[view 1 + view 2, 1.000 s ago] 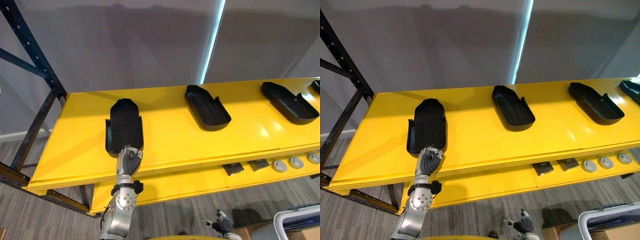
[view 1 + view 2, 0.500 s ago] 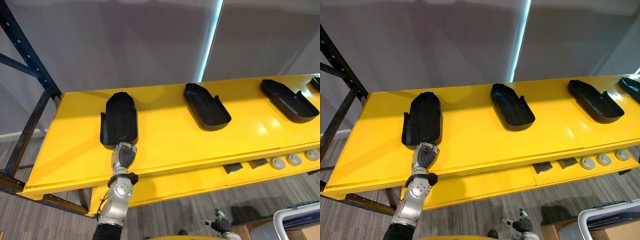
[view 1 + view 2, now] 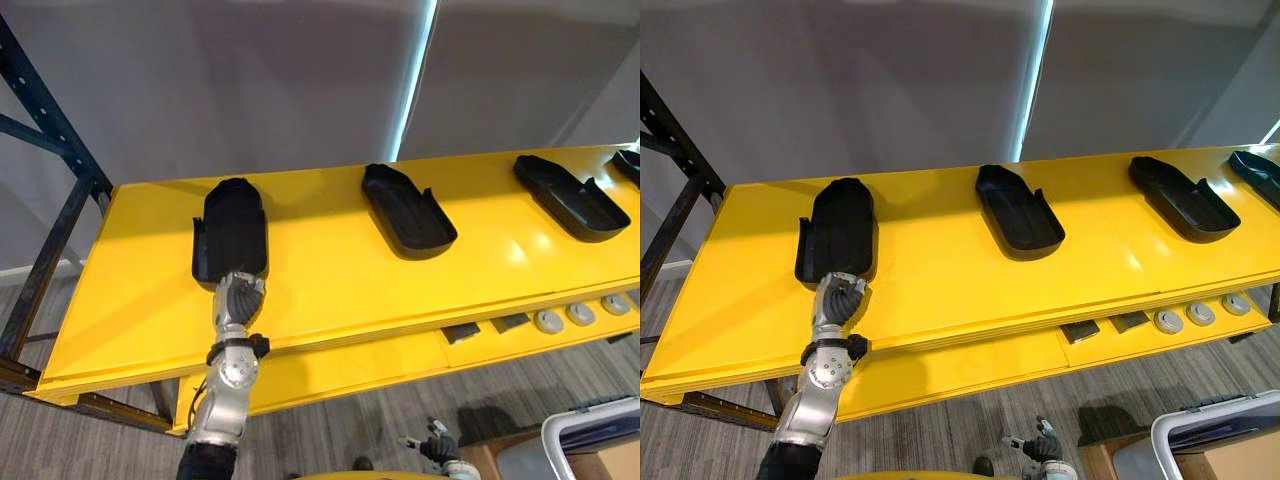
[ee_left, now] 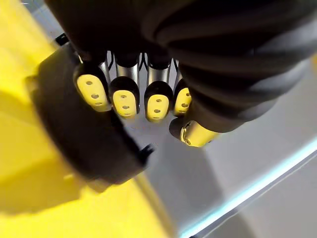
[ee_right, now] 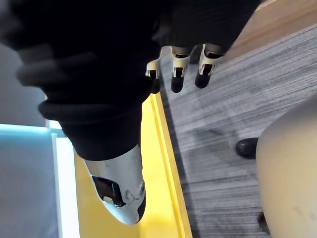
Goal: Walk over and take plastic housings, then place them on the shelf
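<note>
Fingers [image 4: 124,96] curled beside housing [image 3: 230,228] on shelf [image 3: 330,290]

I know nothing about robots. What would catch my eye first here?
A long bright yellow shelf carries a row of black plastic housings, spaced apart. The robot's left hand, fingers curled, sits at the near end of the leftmost housing; its right hand hangs low above the floor.

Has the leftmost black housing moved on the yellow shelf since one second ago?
Yes. The leftmost housing lies farther from the front edge of the shelf, nearer the back.
</note>
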Controlling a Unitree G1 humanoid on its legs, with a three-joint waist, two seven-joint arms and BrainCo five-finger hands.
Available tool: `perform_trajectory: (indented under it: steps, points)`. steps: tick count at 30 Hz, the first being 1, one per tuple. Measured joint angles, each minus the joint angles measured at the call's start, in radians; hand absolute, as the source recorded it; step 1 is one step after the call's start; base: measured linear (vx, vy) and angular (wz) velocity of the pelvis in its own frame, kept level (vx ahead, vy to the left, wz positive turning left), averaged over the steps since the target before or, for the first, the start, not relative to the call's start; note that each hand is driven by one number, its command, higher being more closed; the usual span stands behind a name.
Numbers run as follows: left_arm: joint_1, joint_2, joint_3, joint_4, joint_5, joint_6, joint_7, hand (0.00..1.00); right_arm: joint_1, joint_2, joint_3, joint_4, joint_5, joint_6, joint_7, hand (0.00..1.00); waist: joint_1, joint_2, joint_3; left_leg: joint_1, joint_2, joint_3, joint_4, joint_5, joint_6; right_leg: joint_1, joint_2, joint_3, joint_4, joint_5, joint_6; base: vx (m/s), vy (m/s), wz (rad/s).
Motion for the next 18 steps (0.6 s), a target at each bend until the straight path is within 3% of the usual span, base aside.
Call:
perform_trajectory:
  steps: [3,5,8,12,15,16,18]
  points:
    - [0.058,-0.017,0.13,-0.168,-0.123,-0.065,0.047,1.0,0.001,-0.001,-0.017,-0.001,0.0,0.0,-0.002,0.0,0.013,0.013,0.01,0.01,0.003,-0.024,-0.006,-0.016,0.009,0.021,0.001,-0.02,0.008,-0.003,0.002,-0.07,-0.022,0.2]
    - [0.094,-0.032,0.259,-0.218,-0.235,-0.112,0.096,1.0,0.005,-0.003,-0.035,-0.004,0.0,0.0,-0.01,0.0,0.022,0.022,0.016,0.014,0.004,-0.041,-0.006,-0.018,0.013,0.022,0.0,-0.027,0.03,-0.014,0.015,-0.06,-0.011,0.25]
    - [0.19,-0.057,0.441,-0.22,-0.422,-0.142,0.144,1.0,0.01,-0.005,-0.045,-0.014,0.0,0.002,-0.015,0.0,0.028,0.031,0.021,0.021,0.003,-0.062,-0.006,-0.017,0.013,0.027,-0.004,-0.054,0.052,-0.027,0.014,-0.03,-0.009,0.27]
    - [0.285,-0.077,0.496,-0.088,-0.506,-0.128,0.132,1.0,0.023,0.006,-0.055,-0.043,0.0,0.01,-0.015,0.0,0.059,0.028,0.019,0.024,0.0,-0.082,-0.005,-0.017,0.012,0.04,-0.011,-0.081,0.052,-0.037,0.015,-0.01,-0.019,0.21]
    - [0.308,-0.103,0.502,0.13,-0.505,-0.053,0.049,1.0,0.031,0.019,-0.052,-0.072,-0.001,0.013,-0.014,0.0,0.067,0.02,0.013,0.023,-0.001,-0.093,0.005,-0.017,0.01,0.048,-0.015,-0.108,0.052,-0.047,0.011,0.01,-0.03,0.15]
    - [0.304,-0.115,0.502,0.235,-0.505,-0.028,0.02,0.0,0.029,0.024,-0.049,-0.076,-0.001,0.016,-0.012,0.0,0.07,0.016,0.014,0.02,0.001,-0.093,0.023,-0.023,0.007,0.054,-0.017,-0.114,0.052,-0.05,0.009,0.02,-0.023,0.07]
    - [0.3,-0.13,0.496,0.405,-0.506,0.007,-0.019,0.0,0.029,0.032,-0.037,-0.082,-0.001,0.023,-0.01,0.0,0.07,0.011,0.01,0.025,0.001,-0.093,0.036,-0.025,0.008,0.062,-0.02,-0.12,0.058,-0.062,0.01,0.02,-0.032,0.05]
